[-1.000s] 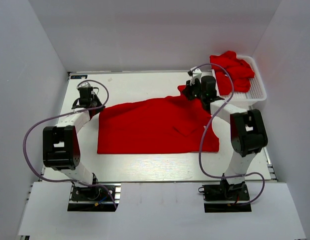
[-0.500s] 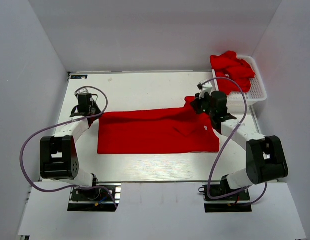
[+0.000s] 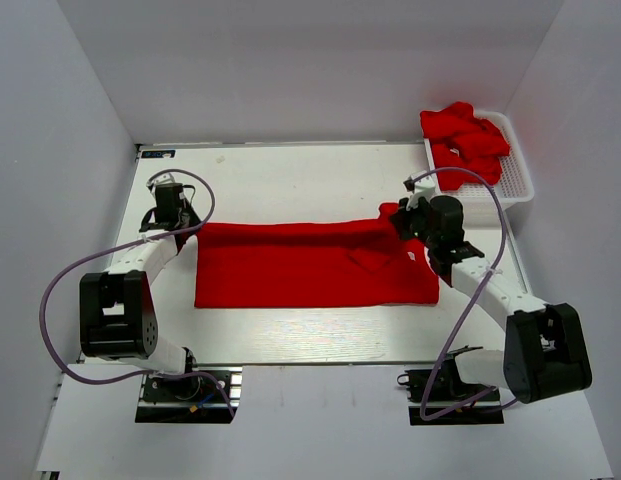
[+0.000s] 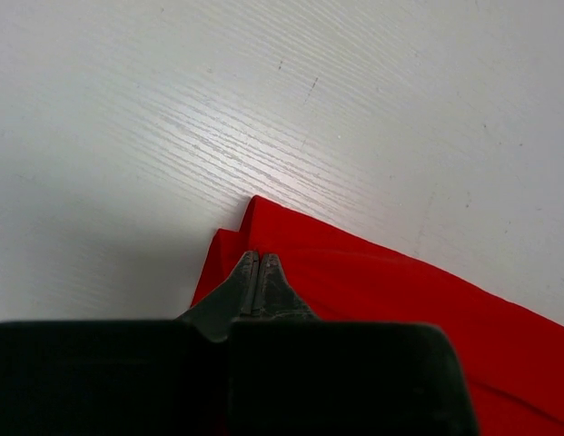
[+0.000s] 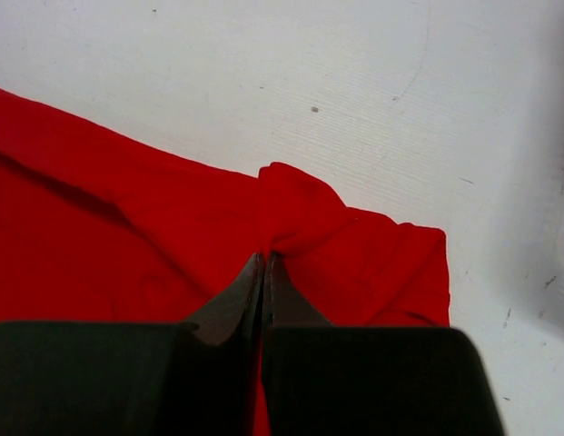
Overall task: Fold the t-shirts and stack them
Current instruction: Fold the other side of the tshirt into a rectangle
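One red t-shirt [image 3: 310, 265] lies spread across the middle of the table as a wide band, its far edge doubled over. My left gripper [image 3: 180, 228] is shut on the shirt's far left corner; in the left wrist view the closed tips [image 4: 257, 257] sit on the folded red corner [image 4: 263, 218]. My right gripper [image 3: 400, 222] is shut on the far right edge; in the right wrist view the cloth [image 5: 295, 209] bunches up at the closed tips [image 5: 264, 258]. More red t-shirts [image 3: 468, 140] lie crumpled in the basket.
A white mesh basket [image 3: 518, 172] stands at the back right corner, close to my right arm. White walls enclose the table on the left, back and right. Purple cables loop beside both arms.
My right gripper has moved toward the near edge, drawing the shirt's far edge with it. The raised far part has come down and the shirt is a flatter, narrower band.
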Available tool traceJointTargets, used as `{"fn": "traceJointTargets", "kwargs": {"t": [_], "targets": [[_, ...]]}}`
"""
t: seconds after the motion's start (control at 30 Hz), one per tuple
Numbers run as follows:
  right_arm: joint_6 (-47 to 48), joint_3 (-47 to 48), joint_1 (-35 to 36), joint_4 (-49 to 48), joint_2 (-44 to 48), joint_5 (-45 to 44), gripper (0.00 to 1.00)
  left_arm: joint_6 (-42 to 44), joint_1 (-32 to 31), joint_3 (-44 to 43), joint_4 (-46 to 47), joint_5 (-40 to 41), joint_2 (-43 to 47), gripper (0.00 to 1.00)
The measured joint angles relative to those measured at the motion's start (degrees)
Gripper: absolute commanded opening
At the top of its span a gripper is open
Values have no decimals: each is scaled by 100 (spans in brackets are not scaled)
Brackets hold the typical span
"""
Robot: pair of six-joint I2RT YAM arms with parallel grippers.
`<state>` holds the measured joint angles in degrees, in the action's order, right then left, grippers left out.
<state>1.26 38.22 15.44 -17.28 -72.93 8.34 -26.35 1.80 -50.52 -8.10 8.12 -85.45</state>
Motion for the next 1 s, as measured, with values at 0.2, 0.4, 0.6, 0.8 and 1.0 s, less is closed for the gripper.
{"fn": "traceJointTargets", "kwargs": {"t": [0.2,0.4,0.6,0.8,1.0], "targets": [[22,2,-4,260,103,-125,0,70,0,0,0,-2,4,0],[-70,-66,-4,448,267,-269,0,55,0,109,-28,-57,9,0],[-1054,-791,-7,881,837,-389,83,-343,0,448,-656,-44,254,100],[-1864,-1467,-4,2387,2317,-455,90,-1075,0,365,-2138,866,1314,100],[-1860,-1200,-4,2339,2706,-402,90,-1176,20,129,-2234,1115,2070,100]]}}
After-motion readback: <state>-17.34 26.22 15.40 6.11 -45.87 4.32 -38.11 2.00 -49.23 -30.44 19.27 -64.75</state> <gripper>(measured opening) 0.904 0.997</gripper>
